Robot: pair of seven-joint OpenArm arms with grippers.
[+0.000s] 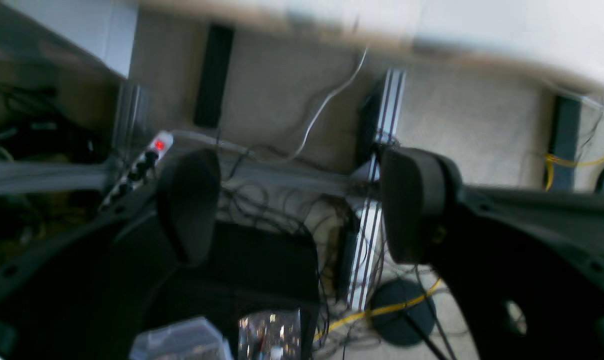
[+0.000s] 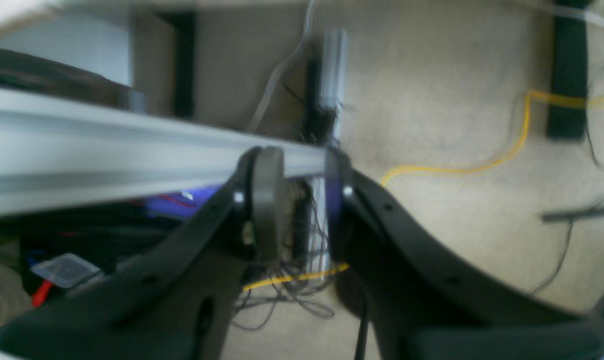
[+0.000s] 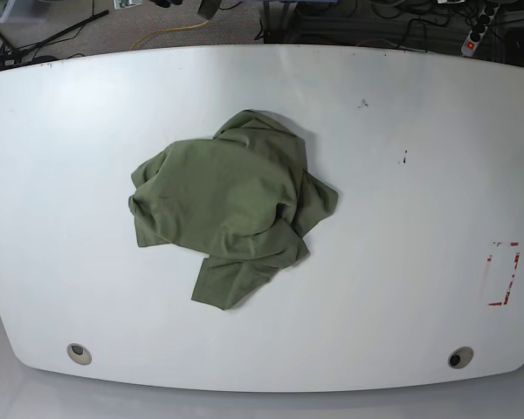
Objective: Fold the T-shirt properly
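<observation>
The olive-green T-shirt (image 3: 227, 205) lies crumpled in a heap near the middle of the white table (image 3: 402, 262), slightly left of centre, with one flap trailing toward the front edge. The arms barely show in the base view. In the left wrist view my left gripper (image 1: 302, 165) is open wide, with nothing between its fingers (image 1: 189, 205), and it looks out over the floor and cables. My right gripper (image 2: 301, 160) is open by only a narrow gap, and nothing sits between its pads (image 2: 267, 200). Neither wrist view shows the T-shirt.
A red rectangular marking (image 3: 504, 272) sits near the table's right edge, and two round holes (image 3: 79, 353) (image 3: 459, 357) lie by its front edge. Under both wrist cameras are carpet, tangled cables and an aluminium rail (image 2: 107, 150), with a power strip in the left view only.
</observation>
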